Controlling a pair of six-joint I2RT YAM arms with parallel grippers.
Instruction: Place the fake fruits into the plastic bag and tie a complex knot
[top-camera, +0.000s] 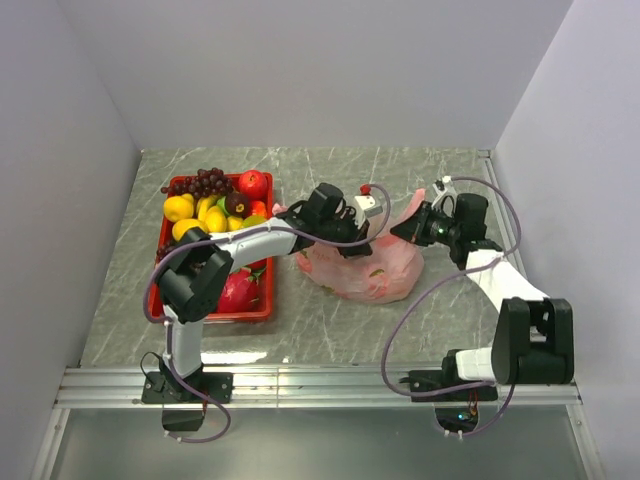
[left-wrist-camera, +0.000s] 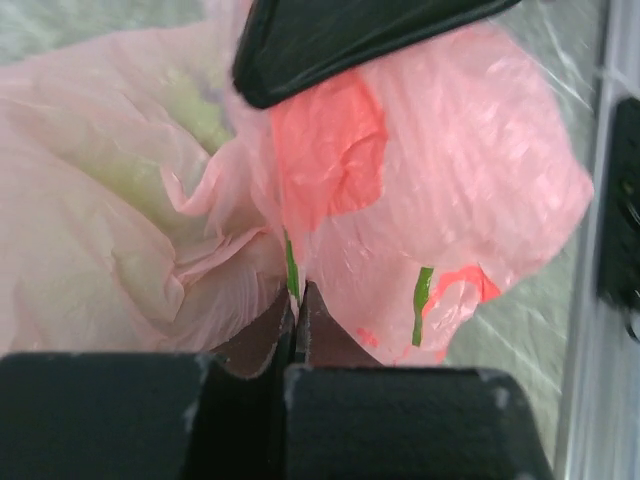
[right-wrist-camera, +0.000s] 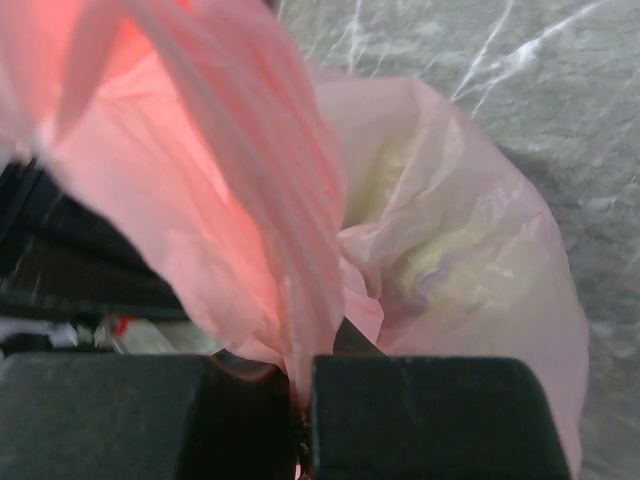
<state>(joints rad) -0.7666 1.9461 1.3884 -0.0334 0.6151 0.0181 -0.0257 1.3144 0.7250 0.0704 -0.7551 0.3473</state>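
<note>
The pink plastic bag (top-camera: 365, 265) lies on the table right of the red tray, bulging with pale fruit shapes seen through its film. My left gripper (top-camera: 372, 212) is above the bag's top and is shut on a fold of its film (left-wrist-camera: 290, 275). My right gripper (top-camera: 408, 228) is at the bag's upper right and is shut on a gathered strip of the film (right-wrist-camera: 310, 330). Fake fruits (top-camera: 215, 205) remain in the tray: purple grapes, a red apple, yellow lemons and a pink dragon fruit (top-camera: 238, 290). No finished knot shows.
The red tray (top-camera: 265, 300) stands at the left, partly under my left arm. White walls close the left, back and right sides. A metal rail (top-camera: 320, 385) runs along the near edge.
</note>
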